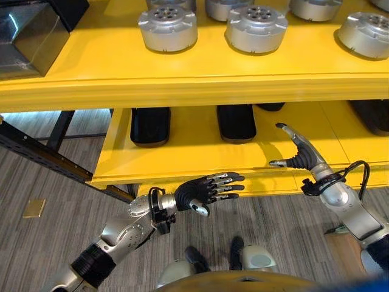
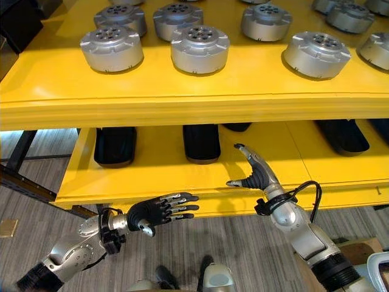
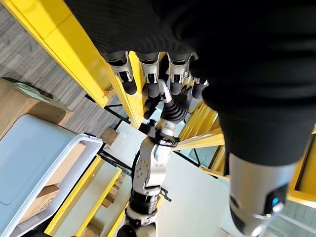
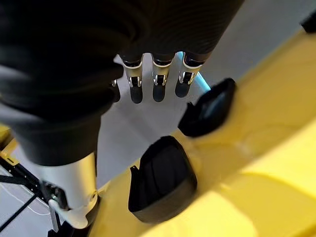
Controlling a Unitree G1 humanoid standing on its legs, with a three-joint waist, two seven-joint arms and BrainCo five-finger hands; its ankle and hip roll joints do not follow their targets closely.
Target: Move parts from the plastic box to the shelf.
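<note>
Silver parts (image 2: 199, 48) sit on the yellow shelf (image 2: 182, 100) above the empty, open left hand (image 2: 159, 212) and right hand (image 2: 256, 172).

Top of frame: silver round parts (image 1: 168, 27) on yellow shelf (image 1: 182, 85). Mid: black parts (image 1: 150, 125) on lower level. Left hand (image 1: 203, 190) centre-low, right hand (image 1: 302, 155) centre-right, both w/ fingers straight, empty.

Bright yellow metal shelf boards (image 1: 182, 85) fill the upper frame, carrying round silver-grey metal parts (image 2: 200, 48) with dark holes on top. Glossy black oblong trays (image 1: 150, 125) sit mid-frame on the lower yellow board. Grey wood-grain striped floor (image 1: 55, 182) lies lower left.
</note>
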